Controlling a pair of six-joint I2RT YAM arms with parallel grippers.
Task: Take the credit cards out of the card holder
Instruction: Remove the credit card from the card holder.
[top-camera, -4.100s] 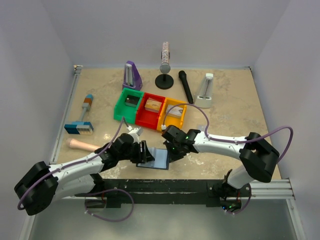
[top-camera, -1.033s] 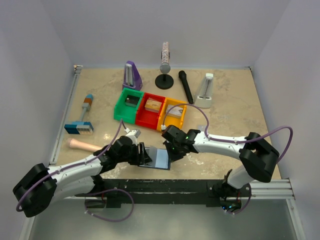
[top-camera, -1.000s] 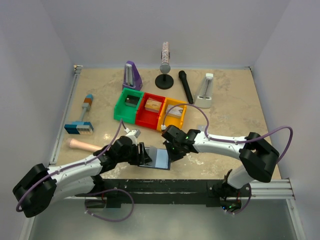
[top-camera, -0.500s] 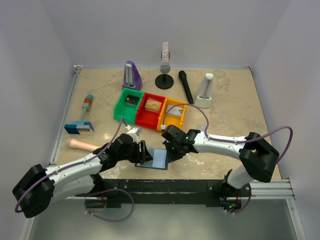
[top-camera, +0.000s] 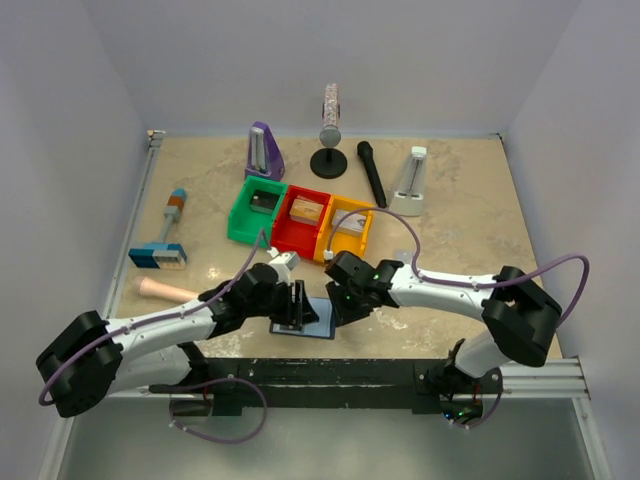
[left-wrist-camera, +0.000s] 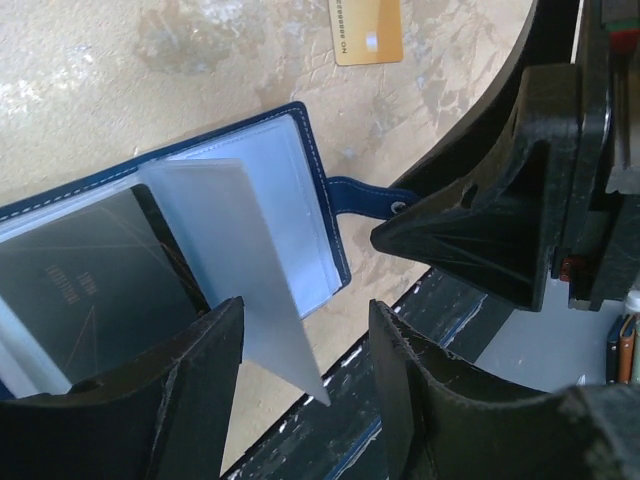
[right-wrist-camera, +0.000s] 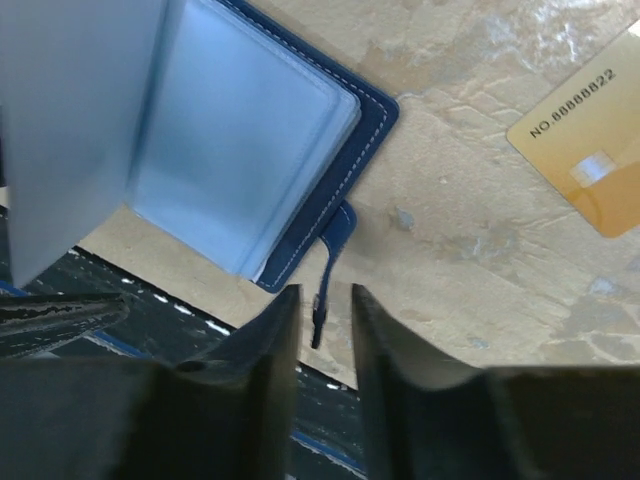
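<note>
The navy card holder (top-camera: 316, 322) lies open at the table's front edge, between both grippers. In the left wrist view its pale lining (left-wrist-camera: 290, 210) shows, and a dark card (left-wrist-camera: 80, 290) sits in its left pocket. A pale grey leaf or card (left-wrist-camera: 235, 270) stands up from it; I cannot tell which. Its lower corner reaches between the spread fingers of my left gripper (left-wrist-camera: 305, 400), which is open. My right gripper (right-wrist-camera: 322, 340) is open by a narrow gap around the snap strap (right-wrist-camera: 330, 265), not touching it. An amber card (right-wrist-camera: 590, 165) lies loose on the table (left-wrist-camera: 366, 30).
Green (top-camera: 255, 208), red (top-camera: 303, 218) and yellow (top-camera: 348, 228) bins stand behind the wallet. Further back are a purple metronome (top-camera: 264, 150), a microphone stand (top-camera: 329, 160), a black microphone (top-camera: 372, 172) and a white metronome (top-camera: 411, 183). A blue-and-white block (top-camera: 157, 256) and a beige cylinder (top-camera: 165, 290) lie at the left.
My left gripper has moved right and forward over the wallet, covering more of its pale lining. The wallet has shifted slightly left. The right arm has stayed in place.
</note>
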